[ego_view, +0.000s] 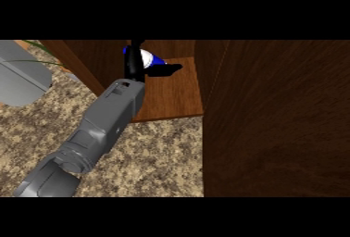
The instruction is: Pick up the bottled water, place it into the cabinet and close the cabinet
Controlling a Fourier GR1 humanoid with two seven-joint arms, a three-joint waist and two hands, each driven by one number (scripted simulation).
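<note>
**Bottled water** (149,58): small rounded body, white with glossy blue areas at its upper left and lower right. It is inside the open cabinet, at the back of the shelf, in the crook between the fingers and thumb of the left hand. Whether it stands upright or lies tilted cannot be told.

**Left hand** (135,64): matt black, reaching into the cabinet opening. The fingers (135,48) are held straight and pressed together in a narrow band that crosses in front of the bottle's left part. The thumb (166,69) is splayed well out to the right, just below the bottle. Nothing is curled round the bottle. The fingers seem to lie against it, though contact is hard to judge at this angle.

**Forearm** (103,125): smooth grey casing in blocky, faceted segments. It runs diagonally from the view's lower left up to the front edge of the shelf.

**Cabinet**: the shelf (174,95) is flat, warm reddish-brown wood with fine horizontal grain. The side wall (89,58) on the left is darker brown and slanted. A wide panel (273,120) of dark brown wood with vertical grain fills the right side of the view.

**Counter** (157,152): speckled stone in beige and brown, with a granular pattern.

**Grey object** (21,76): smooth, with a rounded corner, at the left edge on the counter.

**Green leaves** (37,46): thin blades at the upper left.
</note>
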